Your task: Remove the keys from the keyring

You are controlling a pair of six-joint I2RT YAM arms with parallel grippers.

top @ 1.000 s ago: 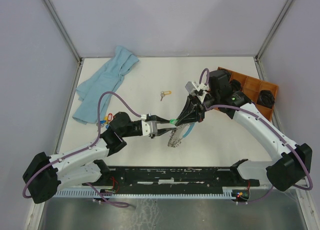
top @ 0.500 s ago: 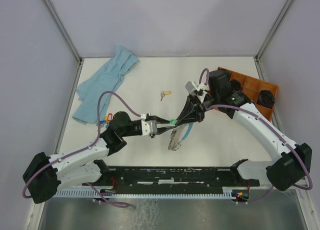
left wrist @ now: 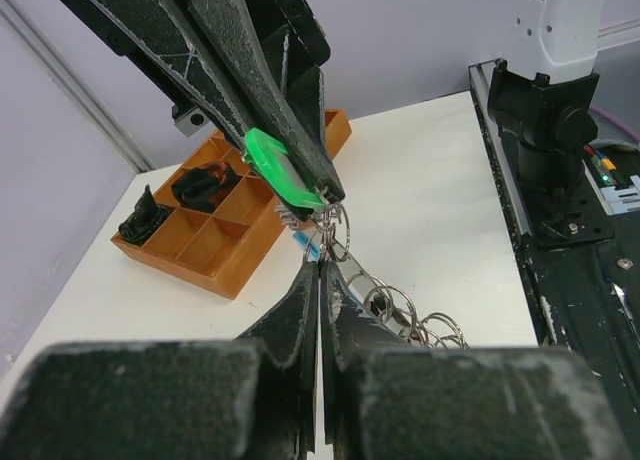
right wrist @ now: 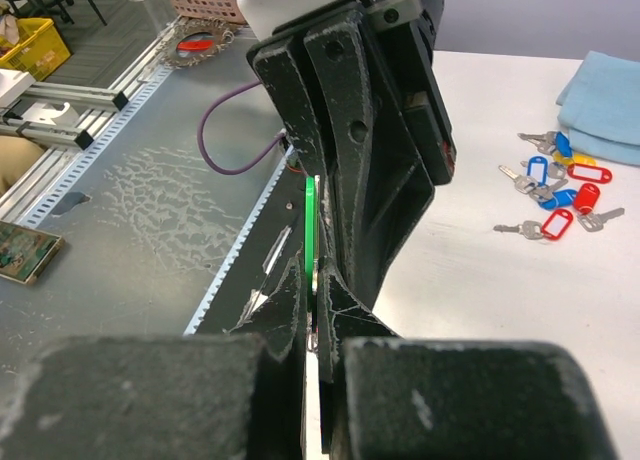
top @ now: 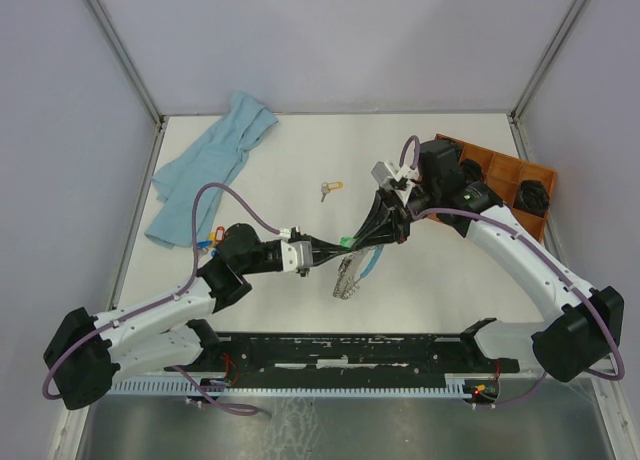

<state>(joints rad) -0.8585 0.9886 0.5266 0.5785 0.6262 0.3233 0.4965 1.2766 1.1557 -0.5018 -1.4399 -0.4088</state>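
Observation:
The keyring [top: 347,277] hangs as a bunch of silver rings and keys with a light blue stretch [top: 372,265], held between both arms above the table. My right gripper [top: 355,241] is shut on a key's green tag [top: 346,243], seen edge-on between its fingers [right wrist: 311,220]. My left gripper [top: 338,249] meets it from the left, shut on a ring of the keyring just below the tag. In the left wrist view its tips [left wrist: 320,265] pinch right under the green tag [left wrist: 285,172], with silver rings [left wrist: 405,315] trailing to the right.
An orange compartment tray [top: 502,170] sits at the back right. A light blue cloth [top: 205,165] lies at the back left. Loose red- and blue-tagged keys [right wrist: 560,185] lie near the left arm, and one yellow-tagged key [top: 330,189] lies mid-table.
My left gripper has closed on the keyring below the green tag. The hanging bunch has shifted slightly. The right gripper has stayed shut on the tag.

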